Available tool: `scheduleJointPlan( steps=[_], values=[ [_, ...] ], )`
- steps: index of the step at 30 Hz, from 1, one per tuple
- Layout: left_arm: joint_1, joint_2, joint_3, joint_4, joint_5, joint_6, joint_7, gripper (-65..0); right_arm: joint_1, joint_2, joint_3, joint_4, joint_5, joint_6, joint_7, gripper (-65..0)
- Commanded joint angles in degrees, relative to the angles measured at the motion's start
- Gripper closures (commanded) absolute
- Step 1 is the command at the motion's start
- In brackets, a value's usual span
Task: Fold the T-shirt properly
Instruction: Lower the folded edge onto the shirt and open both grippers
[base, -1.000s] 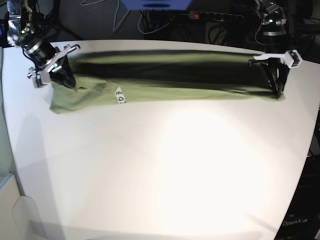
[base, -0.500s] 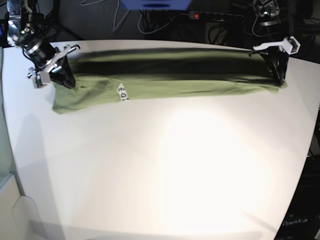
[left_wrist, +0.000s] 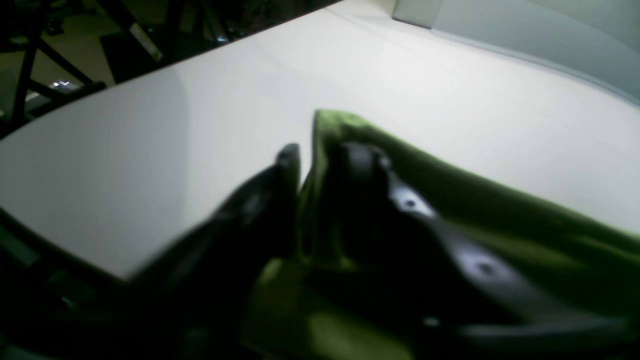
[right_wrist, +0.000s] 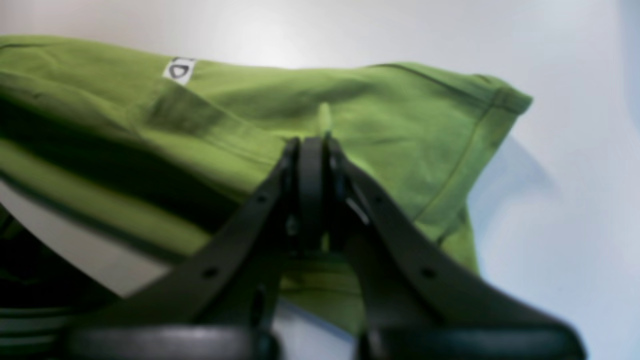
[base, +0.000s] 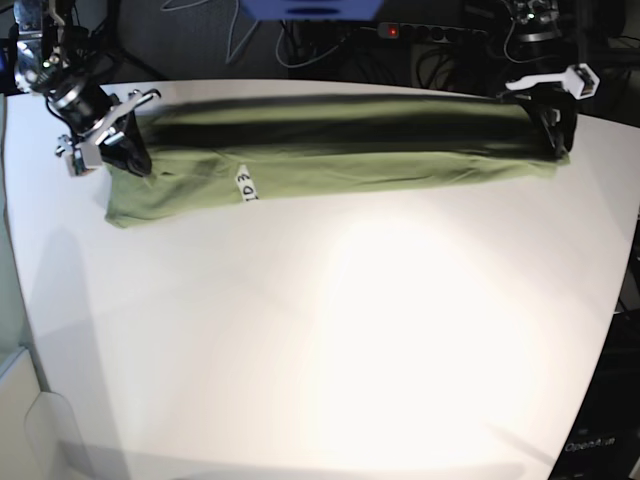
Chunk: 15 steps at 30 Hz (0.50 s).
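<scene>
The green T-shirt (base: 350, 150) lies stretched in a long band along the far side of the white table (base: 350, 330), its white tag (base: 243, 186) facing up. At the band's left end in the base view, my right gripper (base: 132, 157) is shut on the T-shirt. The right wrist view shows the closed tips (right_wrist: 312, 145) with a bit of the T-shirt (right_wrist: 400, 115) sticking out past them, and the tag (right_wrist: 178, 69) beyond. My left gripper (base: 555, 135) is at the right end. Its fingers (left_wrist: 287, 155) stand apart in the left wrist view, an edge of the T-shirt (left_wrist: 500, 200) upright between them.
The table's far edge runs just behind the shirt, with dark floor, cables and a power strip (base: 430, 35) beyond it. The right table edge (base: 615, 250) is close to my left gripper. A pale panel (base: 8, 300) stands at the left side.
My left gripper has moved slightly towards the far edge, taking the shirt's right end with it, and its jaws have parted. The right gripper has stayed put.
</scene>
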Motion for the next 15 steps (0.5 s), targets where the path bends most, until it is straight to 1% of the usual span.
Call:
scheduleJointPlan(
  steps=[1, 3, 5, 11, 15],
  values=[
    [0.25, -0.40, -0.27, 1.01, -0.98, -0.09, -1.78, -22.5, 0.12, 0.93, 0.35, 0.80, 0.70, -0.12, 1.53, -0.6],
    [0.25, -0.31, -0.18, 1.01, -0.89, -0.09, -2.14, -31.0, 0.12, 0.93, 0.35, 0.80, 0.70, -0.12, 1.53, -0.6],
    [0.25, 0.83, -0.44, 1.19, -0.89, -0.09, -2.22, -34.1, 0.12, 0.93, 0.35, 0.80, 0.70, -0.12, 1.53, -0.6],
    [0.87, 1.80, -0.18, 3.48, -1.07, -0.09, -2.31, -34.1, 0.12, 0.93, 0.35, 0.80, 0.70, -0.12, 1.53, -0.6],
    [1.13, 3.82, -0.53, 6.64, -1.24, -0.09, -2.31, -34.1, 0.12, 0.93, 0.35, 0.80, 0.70, -0.12, 1.53, -0.6]
  ],
)
